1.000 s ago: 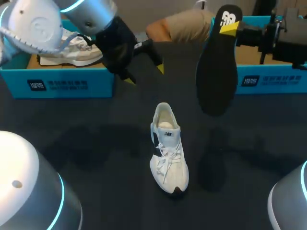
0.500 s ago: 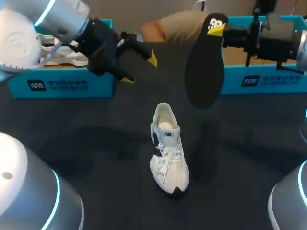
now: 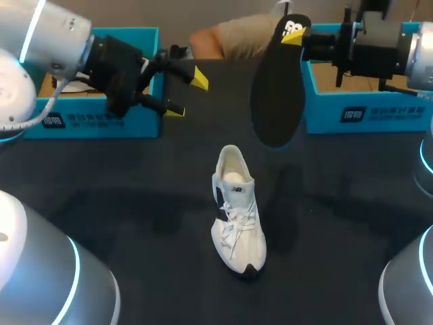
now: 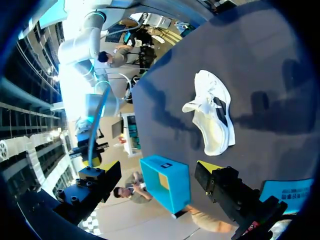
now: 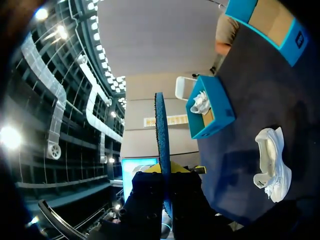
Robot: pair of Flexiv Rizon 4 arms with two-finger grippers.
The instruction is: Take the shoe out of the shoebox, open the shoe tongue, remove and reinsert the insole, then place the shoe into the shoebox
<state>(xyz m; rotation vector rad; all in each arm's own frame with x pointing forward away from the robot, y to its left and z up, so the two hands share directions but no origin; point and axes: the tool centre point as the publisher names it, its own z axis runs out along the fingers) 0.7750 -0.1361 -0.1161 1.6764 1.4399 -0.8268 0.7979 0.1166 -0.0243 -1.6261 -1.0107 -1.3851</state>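
Black insole (image 3: 274, 88) — it hangs in the air, clenched at its upper end between the yellow tips of your right gripper (image 3: 292, 35), and its free end points down over the dark table (image 3: 122, 203). It sits just in front of the right shoebox (image 3: 365, 112), beyond the shoe and apart from it. In the right wrist view the insole stands edge-on, rising straight up from between the two fingers. The white shoe (image 3: 237, 206) stands on its sole at mid-table, toe toward your near edge, heel opening toward the far side, laces loose; neither gripper touches it. Your left gripper (image 3: 186, 95) hovers over the far left of the table, just in front of the left shoebox (image 3: 101, 122) — fingers spread wide, nothing between them. From the left wrist view the shoe lies well ahead of those released fingers. A second shoe (image 5: 202, 102), also white, rests inside the left shoebox.
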